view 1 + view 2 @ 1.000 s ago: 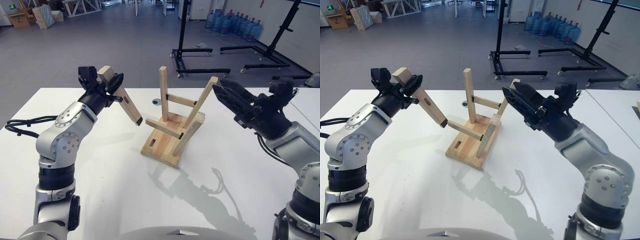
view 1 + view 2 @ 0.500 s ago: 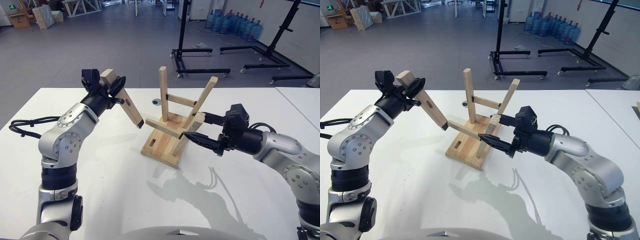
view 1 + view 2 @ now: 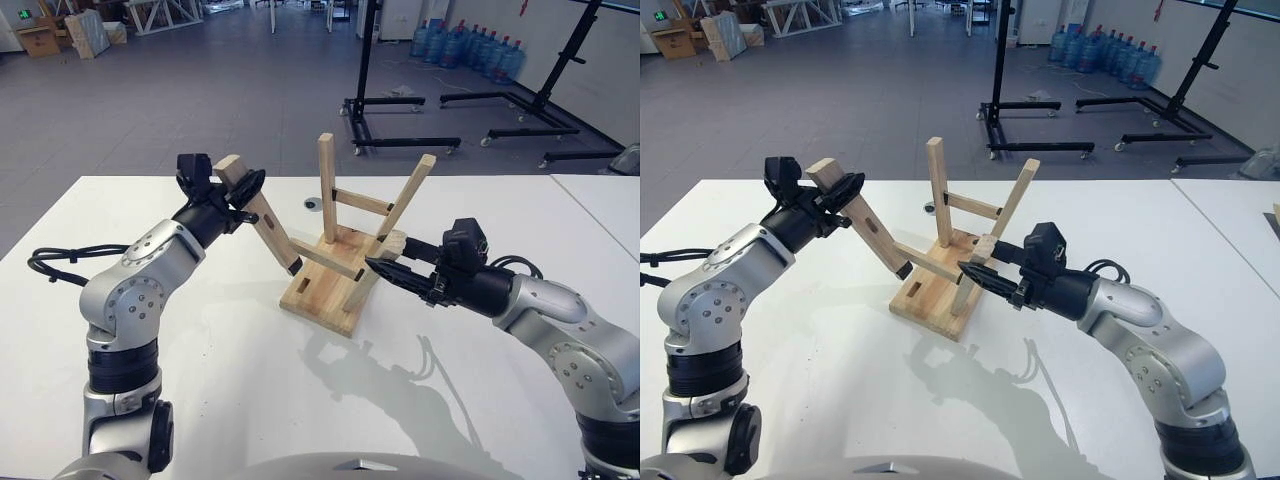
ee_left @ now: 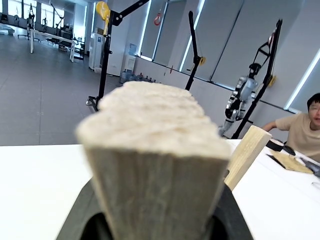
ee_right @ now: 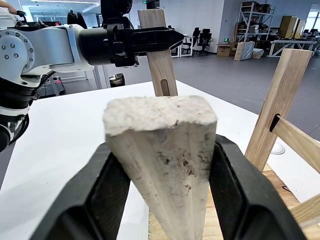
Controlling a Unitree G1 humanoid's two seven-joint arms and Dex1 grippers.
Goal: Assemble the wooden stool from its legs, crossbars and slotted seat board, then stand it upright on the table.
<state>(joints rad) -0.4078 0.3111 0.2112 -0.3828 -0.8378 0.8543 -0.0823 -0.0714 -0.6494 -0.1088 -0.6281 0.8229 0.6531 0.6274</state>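
Note:
The slotted seat board [image 3: 322, 297] lies flat at the table's middle, underside up. Two legs [image 3: 327, 186] [image 3: 407, 203] stand up from it, joined by a crossbar [image 3: 362, 200]. A third, nearer leg [image 3: 368, 282] leans on the board, and my right gripper [image 3: 385, 267] is shut on its upper end [image 5: 162, 145]. A second crossbar [image 3: 326, 258] runs left from that leg. My left gripper [image 3: 236, 186] is shut on the top [image 4: 155, 145] of a loose slotted leg [image 3: 270, 228]. That leg slants down, its lower end beside the crossbar's free end.
The white table [image 3: 230, 400] has free room in front and to both sides of the stool. A small round disc [image 3: 313, 203] lies behind the stool. A black cable [image 3: 52, 262] loops at the left edge. Black wheeled stands [image 3: 400, 105] stand on the floor beyond.
My right arm has come down from a raised pose to the stool and taken hold of the near leg. My left arm has carried the loose leg right and down, toward the crossbar's free end.

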